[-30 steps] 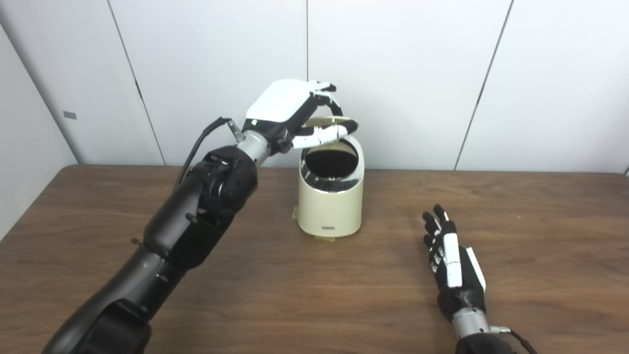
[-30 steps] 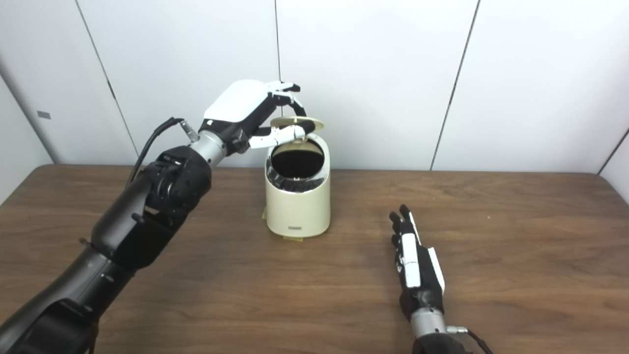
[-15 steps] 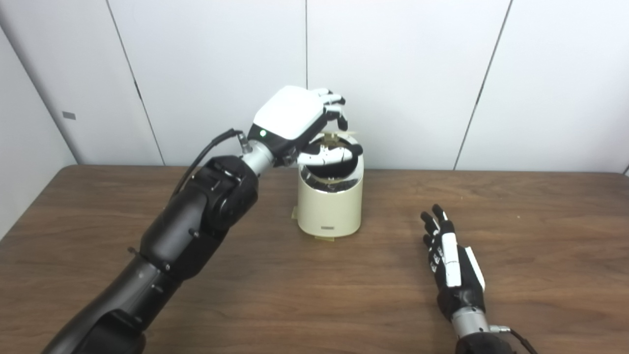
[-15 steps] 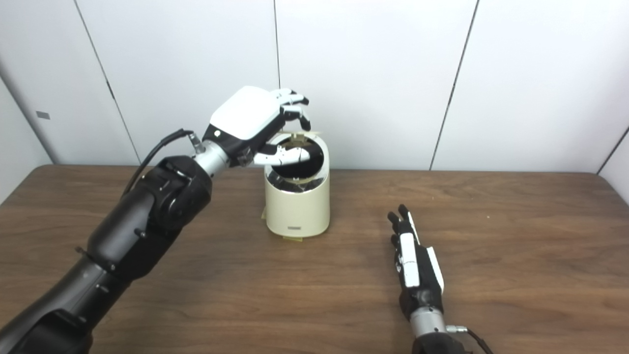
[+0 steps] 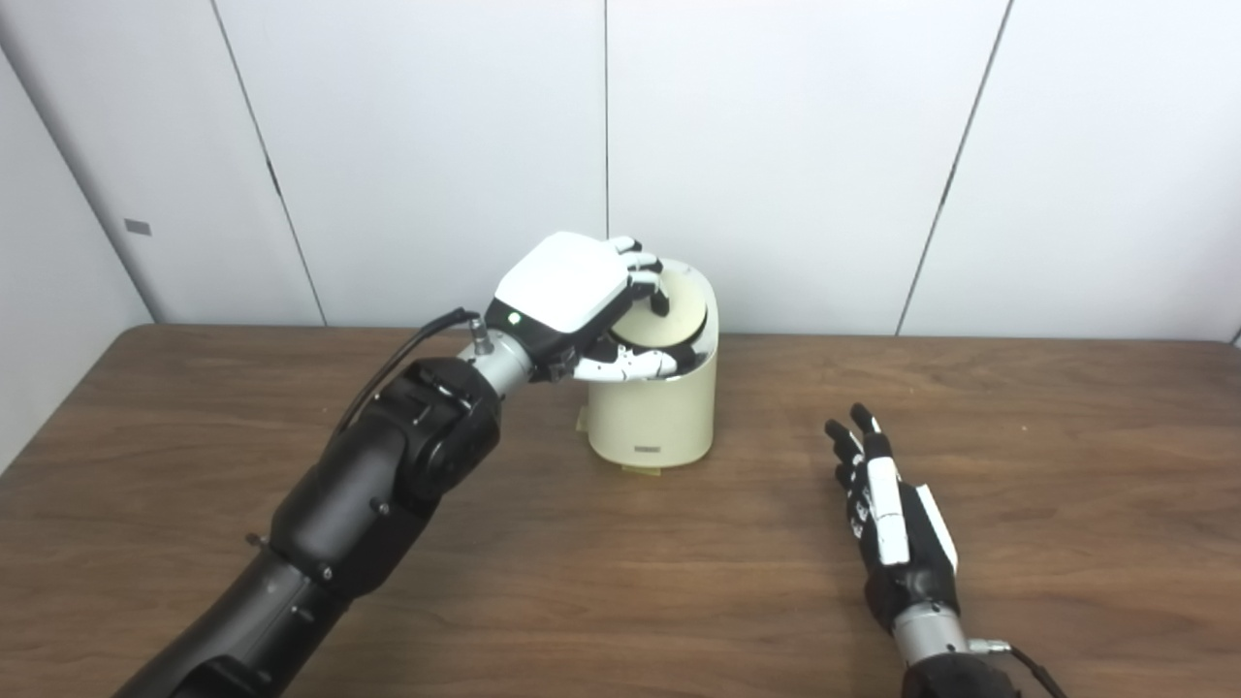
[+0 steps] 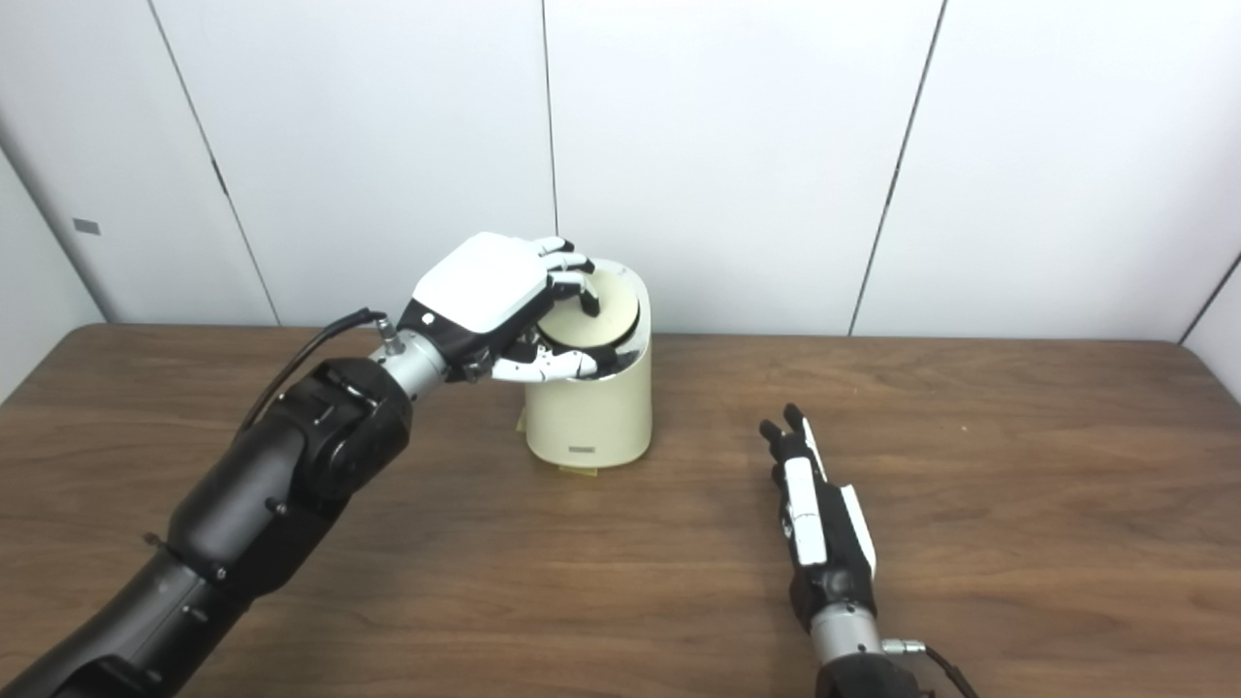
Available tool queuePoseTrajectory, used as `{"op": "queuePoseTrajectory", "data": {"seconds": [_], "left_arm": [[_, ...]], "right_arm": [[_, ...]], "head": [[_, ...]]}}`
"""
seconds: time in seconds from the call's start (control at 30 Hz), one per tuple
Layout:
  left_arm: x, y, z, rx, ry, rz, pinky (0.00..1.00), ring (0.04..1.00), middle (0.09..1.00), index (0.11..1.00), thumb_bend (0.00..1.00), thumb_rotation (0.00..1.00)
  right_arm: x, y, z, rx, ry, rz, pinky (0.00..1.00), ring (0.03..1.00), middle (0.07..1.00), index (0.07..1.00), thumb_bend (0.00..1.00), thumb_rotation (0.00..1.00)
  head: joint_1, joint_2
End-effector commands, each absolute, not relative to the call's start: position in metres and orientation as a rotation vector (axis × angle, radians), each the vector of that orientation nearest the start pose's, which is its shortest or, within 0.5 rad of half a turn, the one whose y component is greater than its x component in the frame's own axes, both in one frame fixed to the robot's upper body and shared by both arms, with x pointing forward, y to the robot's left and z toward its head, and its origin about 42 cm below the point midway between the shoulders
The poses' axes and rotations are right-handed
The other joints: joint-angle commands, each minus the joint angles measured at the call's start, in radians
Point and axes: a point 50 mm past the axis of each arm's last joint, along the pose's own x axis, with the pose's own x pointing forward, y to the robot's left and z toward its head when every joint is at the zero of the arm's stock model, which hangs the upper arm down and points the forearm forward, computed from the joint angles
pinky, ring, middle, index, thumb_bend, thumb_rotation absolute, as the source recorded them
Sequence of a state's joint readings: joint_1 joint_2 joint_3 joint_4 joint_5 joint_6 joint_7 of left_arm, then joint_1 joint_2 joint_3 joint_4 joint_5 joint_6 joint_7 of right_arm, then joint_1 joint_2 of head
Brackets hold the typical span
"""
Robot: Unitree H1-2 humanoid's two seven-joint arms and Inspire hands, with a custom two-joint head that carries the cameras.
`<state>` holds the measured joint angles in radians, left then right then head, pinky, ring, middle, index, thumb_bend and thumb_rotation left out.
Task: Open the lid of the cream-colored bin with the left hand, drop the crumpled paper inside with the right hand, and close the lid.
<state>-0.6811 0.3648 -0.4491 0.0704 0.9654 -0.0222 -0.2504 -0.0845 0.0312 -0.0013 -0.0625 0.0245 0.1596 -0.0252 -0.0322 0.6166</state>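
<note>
— Left of centre: why is your left hand (image 5: 572, 296) draped there?
— Fingers on the lid (image 5: 669, 315), thumb under its front rim — pinching it flat onto the cream-colored bin (image 5: 654, 412).
— Lower right?
— Your right hand (image 5: 887, 514) hovers spread, empty; no crumpled paper visible, presumably binned.

Bright, even overhead light; soft shadows (faint ones) on the table (image 5: 620, 582); both views sharp.

The bin (image 5: 652, 412) stands on the table (image 5: 1066, 465) toward its back edge, near the wall. The left hand (image 5: 572, 301) rests on its lid (image 5: 674, 315). The right hand (image 5: 887, 514) hovers over the table, right of and nearer than the bin.
</note>
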Motion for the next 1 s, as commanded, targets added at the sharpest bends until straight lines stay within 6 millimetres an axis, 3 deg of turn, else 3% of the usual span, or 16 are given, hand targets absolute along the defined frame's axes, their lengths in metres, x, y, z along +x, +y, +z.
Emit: {"op": "queuePoseTrajectory", "data": {"seconds": [0.0, 0.53, 0.97], "left_arm": [[0.438, 0.163, 0.295, 1.559, -0.582, -0.330, 0.85, 0.926, 0.884, 0.728, 0.55, 1.00], [0.430, 0.163, 0.279, 1.601, -0.598, -0.361, 0.89, 0.945, 0.894, 0.717, 0.57, 1.00], [0.423, 0.157, 0.249, 1.736, -0.645, -0.425, 0.95, 0.936, 0.895, 0.709, 0.60, 1.00]], "right_arm": [[0.309, -0.194, 0.129, 0.048, 0.020, 0.013, 1.00, 0.999, 0.941, 1.000, 0.68, 1.00], [0.304, -0.197, 0.135, 0.033, 0.033, 0.012, 1.00, 1.000, 0.940, 1.000, 0.68, 1.00], [0.302, -0.198, 0.141, 0.032, 0.031, 0.018, 1.00, 1.000, 0.946, 1.000, 0.66, 1.00]], "head": [[0.001, 0.002], [-0.004, 0.025], [-0.007, 0.042]]}}
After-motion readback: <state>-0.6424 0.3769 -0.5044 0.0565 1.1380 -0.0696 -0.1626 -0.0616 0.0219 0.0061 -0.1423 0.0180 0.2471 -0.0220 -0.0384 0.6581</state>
